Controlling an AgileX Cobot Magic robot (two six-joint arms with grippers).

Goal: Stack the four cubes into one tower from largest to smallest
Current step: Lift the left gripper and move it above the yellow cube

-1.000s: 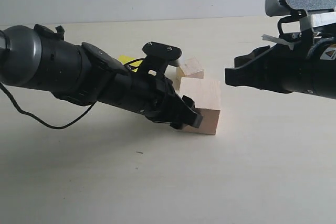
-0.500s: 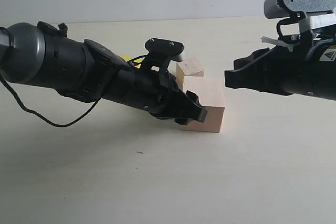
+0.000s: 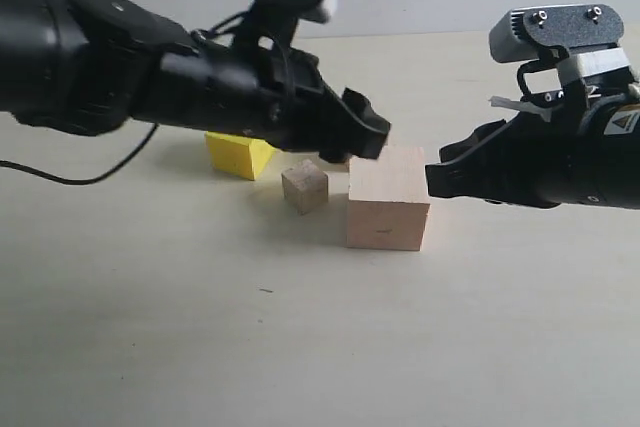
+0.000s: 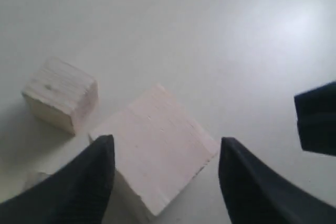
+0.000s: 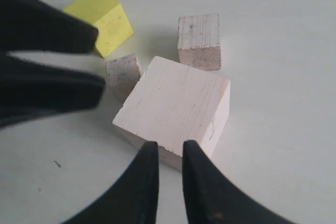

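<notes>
The large pale cube rests on the table, also seen in the left wrist view and the right wrist view. Left of it lie the smallest tan cube and the yellow cube. The mid-sized tan cube stands just behind the large one; in the exterior view the left arm hides it. My left gripper hovers open above the large cube's far left edge, jaws wide, holding nothing. My right gripper waits right of the large cube, its jaws only a narrow slit apart and empty.
The pale table spreads bare in front of the cubes and to the right. My left arm's black body stretches in from the left above the yellow cube. The cubes sit close together, a few centimetres apart.
My left gripper has risen from low beside the large cube to above it, uncovering the smallest tan cube and the yellow cube. The right gripper has sunk slightly.
</notes>
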